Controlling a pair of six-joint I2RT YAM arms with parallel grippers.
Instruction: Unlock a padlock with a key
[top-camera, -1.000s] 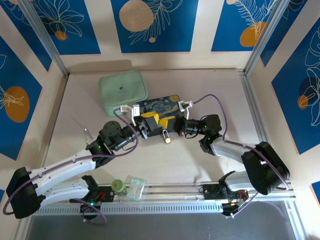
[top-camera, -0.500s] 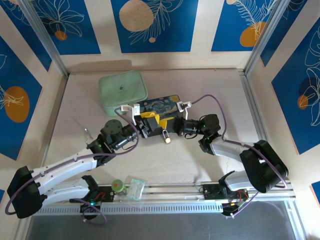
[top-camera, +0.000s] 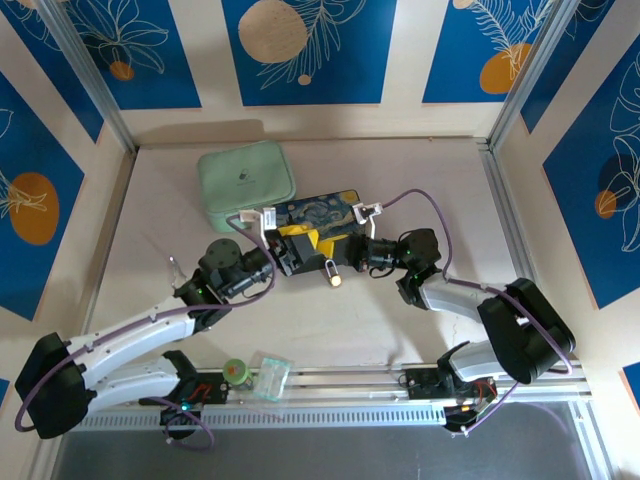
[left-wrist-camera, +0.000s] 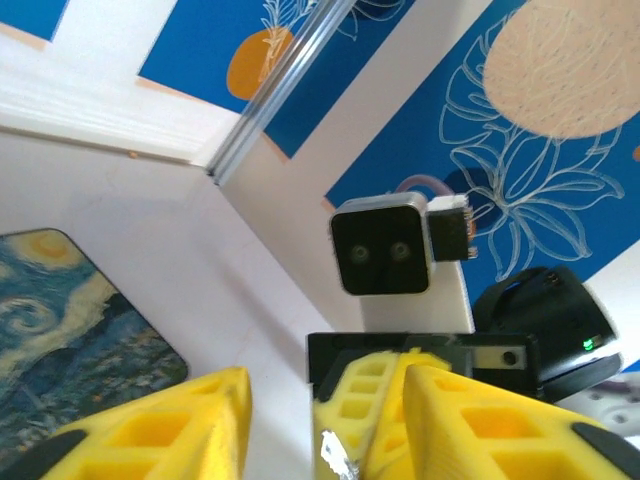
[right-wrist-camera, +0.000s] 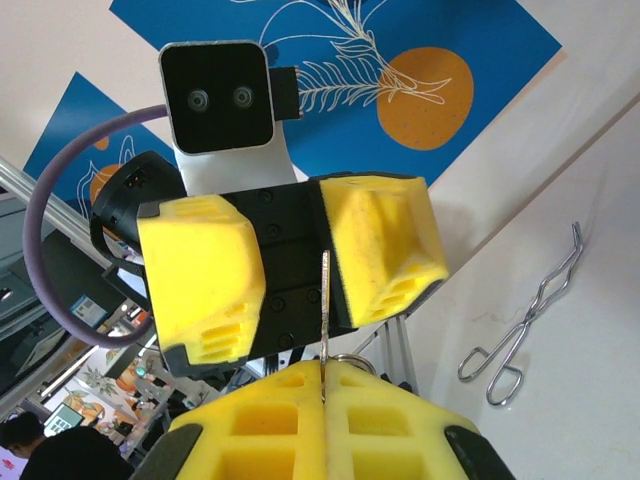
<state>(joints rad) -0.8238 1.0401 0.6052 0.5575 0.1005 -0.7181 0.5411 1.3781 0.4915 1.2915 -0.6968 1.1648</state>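
Looks like the aiming step, before anything goes into the lock. The key (right-wrist-camera: 325, 300) is pinched upright in the right pincer (right-wrist-camera: 322, 388), whose yellow pads are pressed flat together on it. The thin blade sticks out toward the left pincer (right-wrist-camera: 293, 265). That one is spread wide, and nothing can be seen clamped between its fingers (left-wrist-camera: 150, 430). From above, the two pincers are seen nose to nose just near of the painted box (top-camera: 315, 208), around the middle of the tabletop (top-camera: 420, 180).

The padlock (top-camera: 331, 272) is spotted in the top view just on the near side of where the pincers meet, shackle toward them and brass body toward the near edge. Whether it's lying flat or dangling off something can't be told from up there, and the keyhole can't be made out at all.

So the task is judged to be halfway at best: key secured, lock not. What's probably called for next is that the padlock gets gripped by the left pincer and held steady with the keyhole turned toward the key. Then the blade has to be lined up dead straight. With a key that thin, a small tilt could be enough for it to skid off the brass or twist in the pads. A pair of metal tongs is lying on the tabletop, well apart from all of it.
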